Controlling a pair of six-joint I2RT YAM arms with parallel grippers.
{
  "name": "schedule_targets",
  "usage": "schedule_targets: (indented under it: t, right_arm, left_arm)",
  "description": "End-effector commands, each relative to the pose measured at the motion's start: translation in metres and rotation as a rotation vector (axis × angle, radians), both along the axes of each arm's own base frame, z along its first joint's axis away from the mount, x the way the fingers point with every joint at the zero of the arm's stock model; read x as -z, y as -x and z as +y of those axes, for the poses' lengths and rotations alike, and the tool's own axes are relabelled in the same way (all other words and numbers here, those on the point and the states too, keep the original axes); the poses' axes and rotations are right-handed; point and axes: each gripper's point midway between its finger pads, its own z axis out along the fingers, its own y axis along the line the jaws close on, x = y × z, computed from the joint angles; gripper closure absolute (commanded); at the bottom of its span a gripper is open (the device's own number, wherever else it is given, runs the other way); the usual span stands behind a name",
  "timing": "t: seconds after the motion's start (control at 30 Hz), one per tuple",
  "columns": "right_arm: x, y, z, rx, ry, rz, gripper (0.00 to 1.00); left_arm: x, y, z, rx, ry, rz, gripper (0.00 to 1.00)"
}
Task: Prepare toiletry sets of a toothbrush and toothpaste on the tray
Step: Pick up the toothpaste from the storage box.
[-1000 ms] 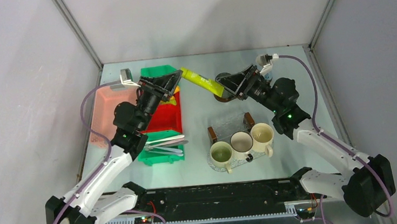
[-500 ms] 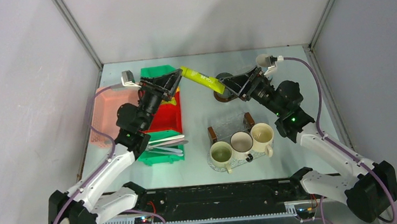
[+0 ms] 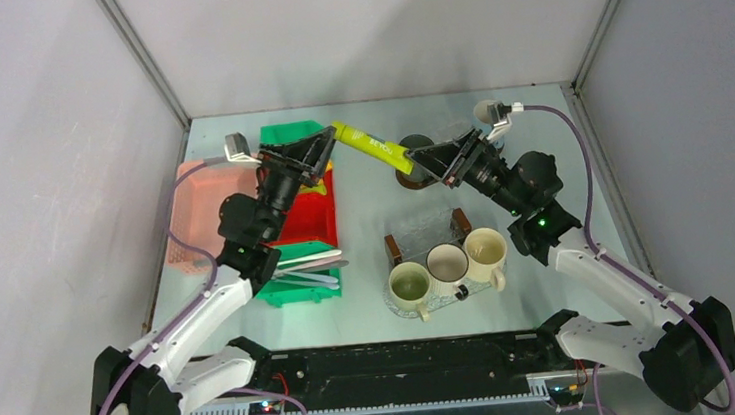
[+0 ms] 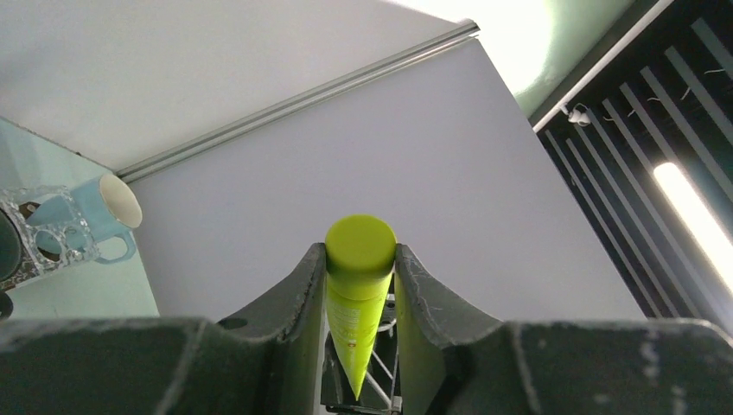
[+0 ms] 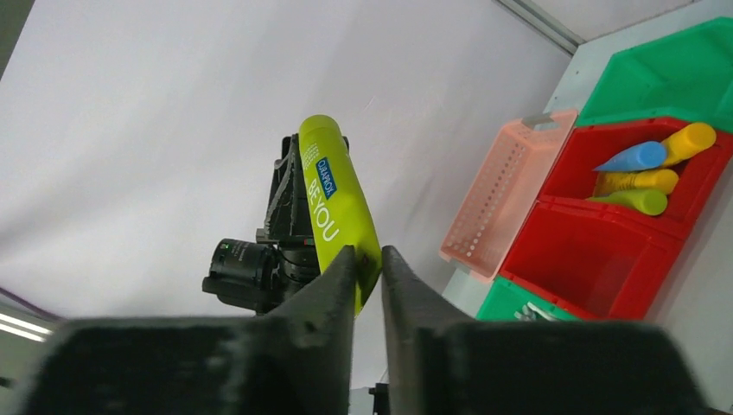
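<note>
You are working on a pale green counter (image 3: 371, 297) boxed in by plain grey walls. Nearest you, three pale mugs (image 3: 447, 264) are standing in a row on the near edge of the clear tray (image 3: 426, 227). To their left, slim toothbrushes (image 3: 306, 266) are lying across the near green bin (image 3: 281, 293). Beyond that sits the red bin (image 5: 588, 251), holding spare tubes in blue, orange, yellow and green (image 5: 635, 180), with a pink basket (image 3: 198, 207) beside it.

Further back, above the counter, the lime-green toothpaste tube (image 3: 370, 147) is hanging in the air between your two arms. The left fingers (image 4: 298, 294) are pinching it by its round cap. The right fingers (image 5: 324, 294) are closing on its flat crimped tail and look pressed against it. Behind the tube a dark round thing, probably a mug (image 3: 409, 152), is partly hidden.

I am judging the tube to be light, with a soft belly that will buckle if you squeeze mid-length. Its glossy skin looks slippery. The crimped tail is flat and stiff, so it is giving you the surest pinch. The cap is hard but round and could roll between the pads. Let one end go only once the other is holding firm.
</note>
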Motion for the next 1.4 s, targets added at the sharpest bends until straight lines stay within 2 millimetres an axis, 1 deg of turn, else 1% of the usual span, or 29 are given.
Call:
schedule_targets:
  t: [0.0,0.07,0.1,0.13,0.17,0.2,0.23,0.27,0.3,0.37,0.4,0.43,0.47,0.5,0.53,0.63,0.67,0.7,0.73,0.77,0.8,0.83,0.87,0.9,0.93,0.97,1.1,1.2,1.37]
  right_arm:
    - [-0.021,0.007,-0.005,-0.006,-0.030,-0.087,0.88]
    - [-0.022,0.006,-0.009,0.000,-0.029,-0.091,0.96]
    - [-0.022,0.005,-0.011,0.003,-0.027,-0.091,0.98]
    - [-0.022,0.004,-0.014,0.008,-0.024,-0.089,1.00]
    - [-0.020,0.003,-0.016,0.011,-0.017,-0.083,1.00]
    - [-0.022,0.003,-0.020,0.018,-0.015,-0.086,1.00]
    - [-0.019,0.000,-0.024,0.031,-0.002,-0.079,1.00]
    - [-0.019,0.001,-0.027,0.035,0.004,-0.080,1.00]
    - [-0.014,-0.002,-0.031,0.050,0.022,-0.067,1.00]
    - [-0.008,-0.003,-0.038,0.062,0.051,-0.054,1.00]
    - [-0.009,-0.002,-0.042,0.068,0.060,-0.060,1.00]
    - [-0.003,-0.004,-0.047,0.073,0.078,-0.039,1.00]
    - [-0.003,-0.002,-0.051,0.077,0.087,-0.044,1.00]
    - [0.004,-0.003,-0.056,0.078,0.107,-0.021,1.00]
    - [0.003,-0.002,-0.060,0.083,0.125,-0.031,1.00]
    - [0.011,0.000,-0.070,0.077,0.199,0.002,1.00]
    - [0.018,0.000,-0.071,0.075,0.237,0.013,1.00]
    - [0.013,0.002,-0.072,0.067,0.250,0.002,1.00]
    - [0.020,0.004,-0.073,0.061,0.287,0.019,1.00]
    - [0.016,0.006,-0.073,0.051,0.300,0.010,1.00]
    - [0.021,0.007,-0.074,0.045,0.326,0.023,1.00]
    - [0.016,0.010,-0.073,0.032,0.333,0.014,1.00]
    - [0.020,0.013,-0.072,0.017,0.351,0.024,1.00]
    - [0.016,0.014,-0.072,0.013,0.361,0.011,1.00]
    - [0.019,0.016,-0.072,-0.001,0.369,0.024,1.00]
    - [0.016,0.018,-0.072,-0.007,0.374,0.016,1.00]
    - [0.009,0.027,-0.069,-0.046,0.376,0.011,1.00]
    - [0.001,0.035,-0.067,-0.079,0.377,-0.001,1.00]
    - [-0.005,0.044,-0.066,-0.110,0.380,-0.014,1.00]
  left_arm:
    - [-0.015,0.007,0.004,0.000,0.052,-0.055,0.99]
    - [-0.009,0.006,0.003,-0.003,0.038,-0.050,0.93]
    - [-0.006,0.006,0.003,-0.004,0.032,-0.049,0.84]
    - [-0.003,0.006,0.003,-0.010,0.016,-0.052,0.79]
    - [-0.001,0.005,0.003,-0.016,0.004,-0.056,0.72]
    - [0.003,0.004,0.003,-0.026,-0.024,-0.058,0.67]
    - [0.004,0.006,0.001,-0.022,-0.044,-0.065,0.59]
    - [0.009,0.006,-0.001,-0.026,-0.092,-0.074,0.56]
    - [0.009,0.007,0.000,-0.032,-0.112,-0.085,0.48]
    - [0.020,0.005,0.000,-0.056,-0.221,-0.086,0.39]
    - [0.018,0.005,0.000,-0.075,-0.290,-0.128,0.36]
    - [0.026,0.004,0.000,-0.083,-0.357,-0.114,0.31]
    - [0.021,0.004,0.002,-0.113,-0.441,-0.169,0.28]
    - [0.029,0.004,0.003,-0.115,-0.509,-0.157,0.25]
    - [0.021,0.005,0.005,-0.141,-0.592,-0.220,0.22]
    - [0.026,0.006,0.005,-0.157,-0.843,-0.344,0.19]
    - [0.029,0.008,0.001,-0.131,-0.892,-0.379,0.18]
    - [0.032,0.011,-0.002,-0.117,-0.979,-0.442,0.18]
    - [0.037,0.011,-0.005,-0.101,-1.025,-0.468,0.13]
    - [0.042,0.012,-0.006,-0.089,-1.115,-0.525,0.10]
    - [0.049,0.012,-0.012,-0.066,-1.164,-0.553,0.07]
    - [0.055,0.012,-0.012,-0.057,-1.250,-0.603,0.07]
    - [0.064,0.014,-0.017,-0.027,-1.302,-0.625,0.06]
    - [0.068,0.012,-0.016,-0.036,-1.376,-0.674,0.06]
    - [0.077,0.014,-0.021,-0.010,-1.416,-0.685,0.06]
    - [0.080,0.013,-0.021,-0.016,-1.464,-0.731,0.06]
    - [0.093,0.021,-0.036,-0.001,-1.567,-0.903,0.06]
    - [0.097,0.026,-0.050,0.019,-1.612,-1.004,0.06]
    - [0.112,0.026,-0.071,0.077,-1.661,-1.078,0.09]
